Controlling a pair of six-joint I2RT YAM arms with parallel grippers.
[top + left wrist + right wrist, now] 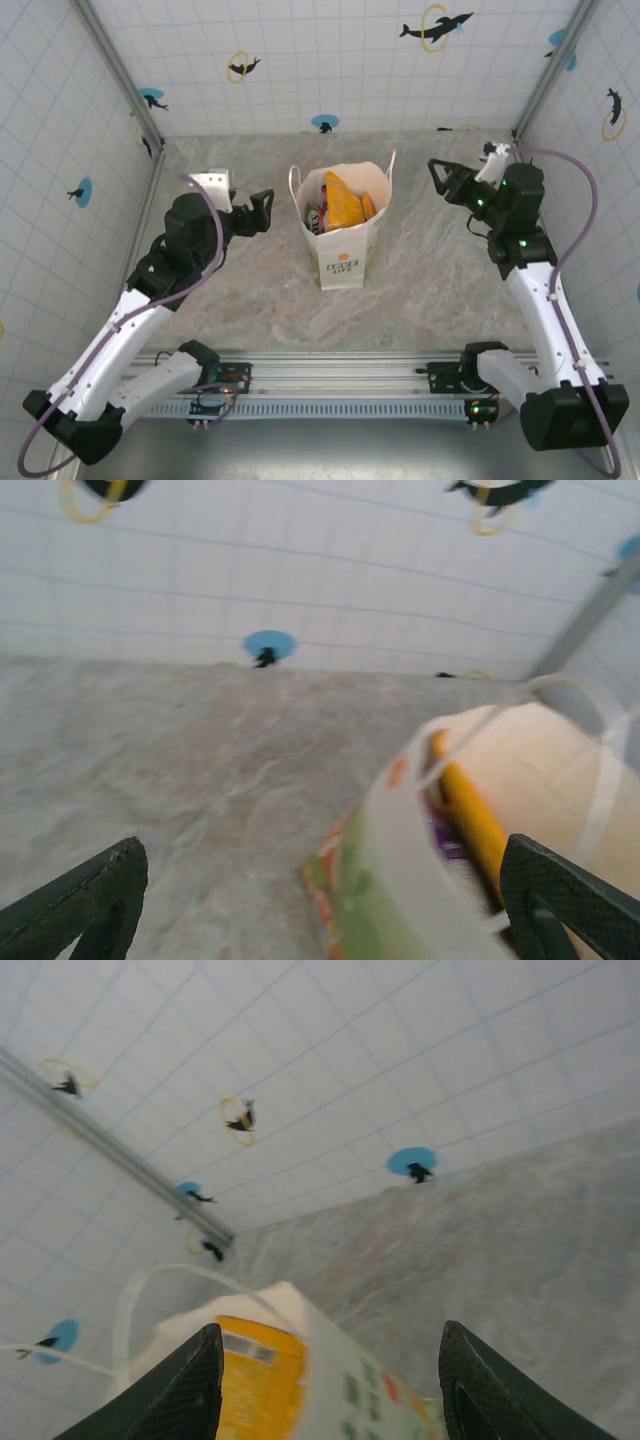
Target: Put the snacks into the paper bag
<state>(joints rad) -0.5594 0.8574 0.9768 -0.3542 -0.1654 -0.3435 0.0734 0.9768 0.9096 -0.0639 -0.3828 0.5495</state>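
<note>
Paper bag (345, 255) upright mid-tabletop (240, 300), mouth open. Snacks (343, 203) inside it, orange packet uppermost. Left gripper (262, 212) near bag's left side, jaws spread, holding nothing. Right gripper (441, 180) well off to bag's right, jaws parted, empty. Judgement: packets light, crinkly, slippery, crushable; pinch sealed edge gently. Bag thin, tips easily; take by loop handles (296, 182), not wall.

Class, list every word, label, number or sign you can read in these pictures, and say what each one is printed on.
No text here is legible.
paper bag: green lettering above a small orange logo on its front, too small to read.
snacks: print on the packets inside the bag, blurred.
wall decals: dark animal silhouettes with rings, no words.
</note>
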